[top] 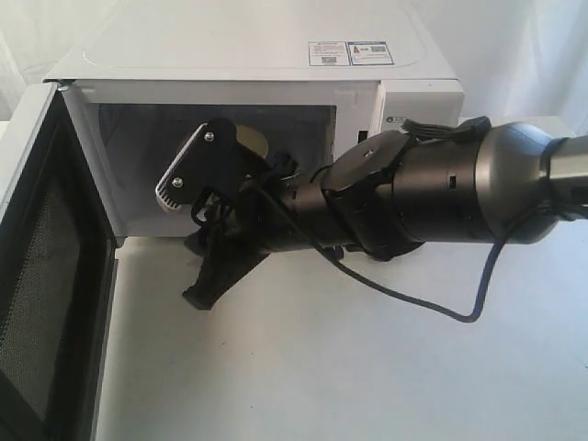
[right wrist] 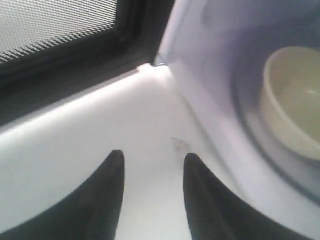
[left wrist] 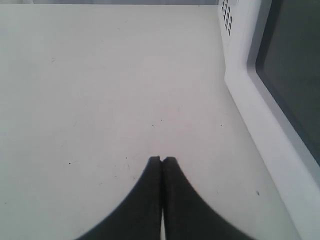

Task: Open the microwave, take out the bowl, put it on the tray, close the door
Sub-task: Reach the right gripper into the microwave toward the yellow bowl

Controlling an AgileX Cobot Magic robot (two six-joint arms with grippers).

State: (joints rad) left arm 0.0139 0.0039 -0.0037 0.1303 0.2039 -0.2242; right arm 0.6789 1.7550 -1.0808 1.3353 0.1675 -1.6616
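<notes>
The white microwave [top: 248,46] stands at the back with its door [top: 41,276] swung wide open to the left, mesh side showing. The cream bowl [right wrist: 295,100] sits inside on the turntable; in the exterior view only a sliver of the bowl [top: 251,140] shows behind the arm. My right gripper [top: 184,243] reaches across to the cavity mouth, open and empty. In its wrist view the right gripper [right wrist: 154,157] hovers over the table in front of the sill, short of the bowl. My left gripper [left wrist: 162,160] is shut on nothing above the table, beside the door's outer face [left wrist: 295,75]. No tray is in view.
The open door's mesh [right wrist: 55,20] lies close to the right gripper. The right arm's black cable [top: 413,299] droops over the white table [top: 322,377]. The microwave's control panel [top: 418,106] is partly hidden behind the arm.
</notes>
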